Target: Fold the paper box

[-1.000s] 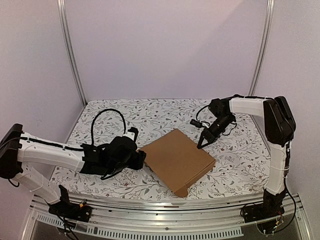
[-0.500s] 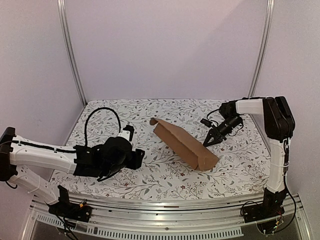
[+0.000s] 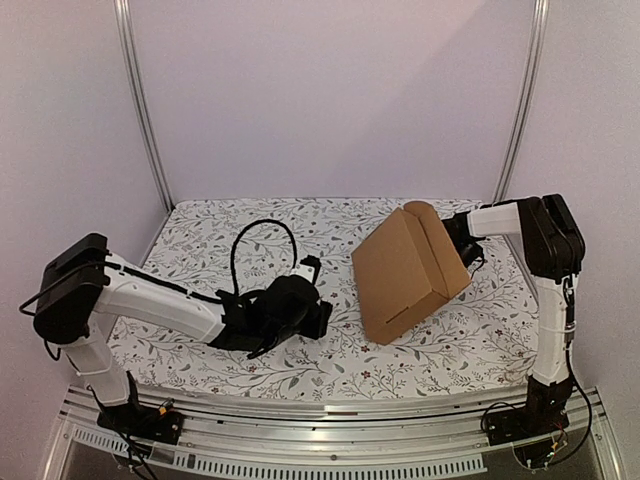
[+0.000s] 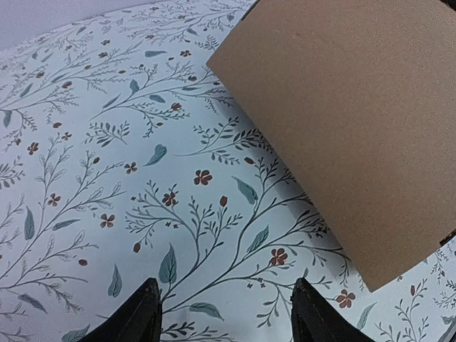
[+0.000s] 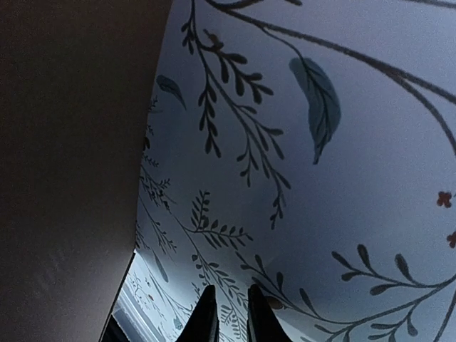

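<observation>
The brown cardboard paper box (image 3: 405, 275) stands tipped up on one long edge on the flower-patterned bench (image 3: 200, 240). Its broad plain face slopes toward the middle, and a rounded flap shows at its top. It sits well out ahead of the left fingers (image 4: 139, 320) and to their right. They hover low over the cloth, spread wide apart with nothing between them.

The right fingers (image 5: 206, 317) are hidden behind the box from above. Their own camera shows them drawn almost together, gripping nothing, with the box's shadowed cardboard just to their left. I can't tell whether they actually touch it.

To my eye the box leans that way because the right arm is backing it from behind. That would leave the open left fingers free to come in at the exposed face or lower edge. With nothing clamped on it, the box looks ready to topple either way.
</observation>
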